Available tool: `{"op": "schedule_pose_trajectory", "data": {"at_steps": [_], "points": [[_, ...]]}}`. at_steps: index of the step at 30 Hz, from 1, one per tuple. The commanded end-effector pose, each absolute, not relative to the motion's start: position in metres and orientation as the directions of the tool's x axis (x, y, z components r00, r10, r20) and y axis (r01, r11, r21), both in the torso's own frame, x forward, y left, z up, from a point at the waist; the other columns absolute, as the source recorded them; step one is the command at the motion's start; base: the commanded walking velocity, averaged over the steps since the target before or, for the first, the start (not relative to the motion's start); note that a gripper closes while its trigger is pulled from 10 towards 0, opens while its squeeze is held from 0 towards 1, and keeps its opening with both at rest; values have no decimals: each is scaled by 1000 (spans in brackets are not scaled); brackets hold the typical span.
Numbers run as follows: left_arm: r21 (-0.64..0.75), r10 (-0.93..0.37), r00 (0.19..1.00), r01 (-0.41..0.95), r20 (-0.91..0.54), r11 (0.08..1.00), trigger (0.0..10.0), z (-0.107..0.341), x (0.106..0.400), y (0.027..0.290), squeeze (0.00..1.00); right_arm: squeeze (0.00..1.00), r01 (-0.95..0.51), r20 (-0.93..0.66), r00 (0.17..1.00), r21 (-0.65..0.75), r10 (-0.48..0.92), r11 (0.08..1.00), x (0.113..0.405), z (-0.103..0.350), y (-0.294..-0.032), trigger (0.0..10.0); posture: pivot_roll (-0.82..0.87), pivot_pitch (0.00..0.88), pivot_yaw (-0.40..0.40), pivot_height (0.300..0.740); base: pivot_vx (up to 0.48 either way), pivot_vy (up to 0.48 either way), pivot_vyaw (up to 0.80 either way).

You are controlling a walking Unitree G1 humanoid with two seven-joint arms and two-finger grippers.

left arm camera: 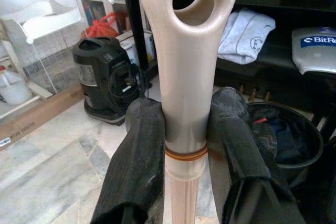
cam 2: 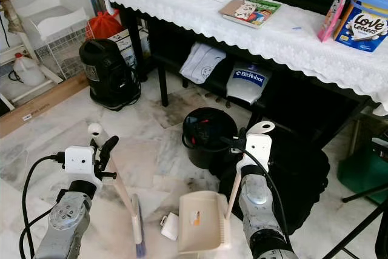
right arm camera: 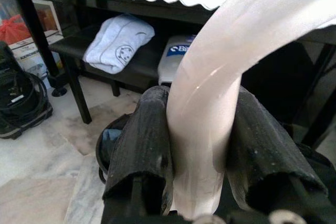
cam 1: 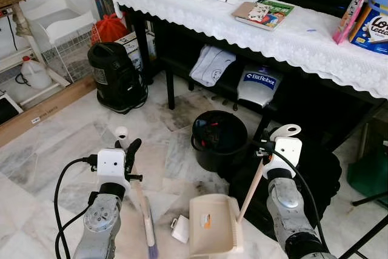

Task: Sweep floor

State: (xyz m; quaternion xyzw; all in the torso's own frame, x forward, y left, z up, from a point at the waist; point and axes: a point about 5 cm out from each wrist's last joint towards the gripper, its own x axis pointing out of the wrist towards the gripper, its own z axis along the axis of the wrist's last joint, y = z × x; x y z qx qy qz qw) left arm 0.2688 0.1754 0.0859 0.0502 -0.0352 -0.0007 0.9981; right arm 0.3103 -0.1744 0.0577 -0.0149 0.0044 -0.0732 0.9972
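My left gripper (cam 1: 128,150) is shut on the beige broom handle (left arm camera: 186,77), just below its ring end. The handle slants down to the broom head (cam 1: 150,244), which rests on the marble floor (cam 1: 73,144). My right gripper (cam 1: 267,148) is shut on the pale handle (right arm camera: 207,108) of a cream dustpan (cam 1: 212,225). The pan sits on the floor between my arms, mouth toward the broom. A small white scrap (cam 1: 180,230) lies on the floor right beside the pan's left edge, close to the broom head.
A black bin (cam 1: 219,139) stands just ahead of the dustpan. A black vacuum cleaner (cam 1: 115,74) is at the left, beside a white wire rack (cam 1: 60,34). A long table with a white lace cloth (cam 1: 291,40) spans the back, with clothes on a shelf under it.
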Motion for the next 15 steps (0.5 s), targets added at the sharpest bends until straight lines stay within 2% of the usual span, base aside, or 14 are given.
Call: {"op": "schedule_pose_trajectory", "data": {"at_steps": [1, 15], "points": [[96, -12, 995, 3, 100, 995, 10000, 92, 272, 174, 0, 0, 153, 36, 988, -34, -152, 988, 312, 67, -176, 10000, 62, 75, -26, 740, 0, 0, 0], [90, -7, 993, -4, 121, 996, 10000, 93, 275, 171, 0, 0, 199, 18, 980, -125, -198, 972, 296, 59, -188, 10000, 48, 57, -37, 740, 0, 0, 0]]}}
